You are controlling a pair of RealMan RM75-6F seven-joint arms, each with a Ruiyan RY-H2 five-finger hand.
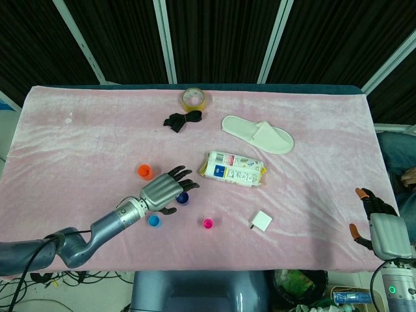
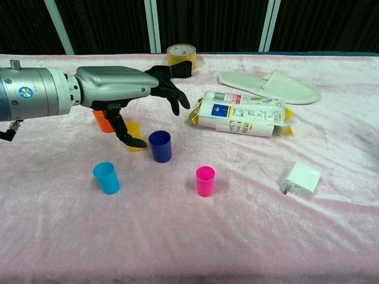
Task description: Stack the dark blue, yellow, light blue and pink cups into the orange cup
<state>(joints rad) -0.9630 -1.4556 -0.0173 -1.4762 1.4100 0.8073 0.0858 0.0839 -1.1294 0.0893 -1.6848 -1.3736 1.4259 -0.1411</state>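
Here the small dark blue plastic cup (image 2: 160,146) serves as the landmark, standing upright on the pink velvety tablecloth (image 2: 237,236). Nearer the robot than it stand the light blue plastic cup (image 2: 106,177), to its left, and the bright pink plastic cup (image 2: 205,180), to its right, both upright and apart from it. Just left of the dark blue cup, the small yellow plastic cup (image 2: 134,131) is partly hidden by the thumb of the left hand (image 2: 127,89); farther left and back, the orange plastic cup (image 2: 102,120) peeks out beneath the silver palm. That hand hovers above and behind the dark blue cup, fingers spread wide, holding nothing. Nothing is stacked, so the step in hand looks like the first reach, apparently for the dark blue cup. The next move calls for lowering the hand and closing fingers and thumb round the cup's wall without toppling the yellow neighbour. The right hand (image 1: 380,227) rests far right of the dark blue cup, above the table's right edge; I cannot tell how its fingers are set.
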